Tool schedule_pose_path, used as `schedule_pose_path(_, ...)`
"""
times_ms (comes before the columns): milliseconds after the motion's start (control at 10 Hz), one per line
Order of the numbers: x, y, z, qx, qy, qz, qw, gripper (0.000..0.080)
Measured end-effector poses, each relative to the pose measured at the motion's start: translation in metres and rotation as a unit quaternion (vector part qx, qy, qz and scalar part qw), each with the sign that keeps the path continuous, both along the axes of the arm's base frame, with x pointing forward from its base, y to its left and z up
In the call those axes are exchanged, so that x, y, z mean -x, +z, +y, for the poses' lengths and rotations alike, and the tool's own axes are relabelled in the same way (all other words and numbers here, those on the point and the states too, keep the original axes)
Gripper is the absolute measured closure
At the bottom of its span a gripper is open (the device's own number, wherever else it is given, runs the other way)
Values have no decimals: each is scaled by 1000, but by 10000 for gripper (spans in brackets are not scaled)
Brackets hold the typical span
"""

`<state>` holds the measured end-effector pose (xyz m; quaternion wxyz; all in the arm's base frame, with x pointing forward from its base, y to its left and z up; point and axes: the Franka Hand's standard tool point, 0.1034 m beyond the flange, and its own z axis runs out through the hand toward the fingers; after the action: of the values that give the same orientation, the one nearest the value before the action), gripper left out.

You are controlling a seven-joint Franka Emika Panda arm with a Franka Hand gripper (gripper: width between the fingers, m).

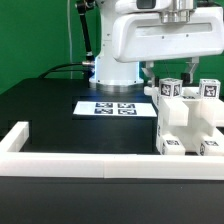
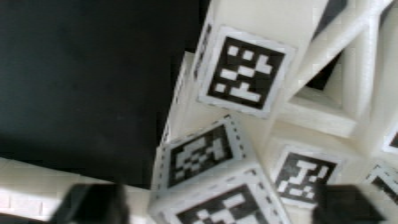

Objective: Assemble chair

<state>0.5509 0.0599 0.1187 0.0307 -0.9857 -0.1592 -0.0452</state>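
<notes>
I see the white block chair (image 1: 188, 120) at the worktop's (image 1: 50, 105) right edge, rigid, light, smooth-sided I judge, best gripped across a narrow post; end effector (image 1: 172, 72) above it, opening unclear

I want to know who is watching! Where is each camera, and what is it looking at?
Exterior view: off the arm, facing across the black table at the marker board and the chair; the arm and claw show, above the chair.
Wrist view: on the wrist, very close to the chair; only dark claw fingertips show.
Shared: the white tagged chair parts and the black table.
</notes>
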Motion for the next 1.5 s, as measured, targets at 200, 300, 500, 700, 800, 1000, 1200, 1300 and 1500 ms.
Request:
schedule_pose_path(200, 0, 0, 0, 0, 0, 0, 1000, 516)
schedule_pose_path(300, 0, 0, 0, 0, -1, 0, 1000, 515)
schedule_pose_path(500, 0, 0, 0, -2, -23, 2, 1000, 515)
schedule_pose_path(700, 0, 0, 0, -7, -84, 6, 996, 515)
schedule_pose_path(800, -5, 0, -2, -11, -146, 8, 989, 515)
schedule_pose_path(1000, -8, 0, -1, -21, -267, 10, 963, 515)
schedule_pose_path(1200, -9, 0, -1, -29, -357, 17, 934, 515)
schedule_pose_path(1300, -9, 0, -1, -35, -408, 21, 912, 515)
schedule_pose_path(1500, -9, 0, -2, -45, -487, 28, 872, 515)
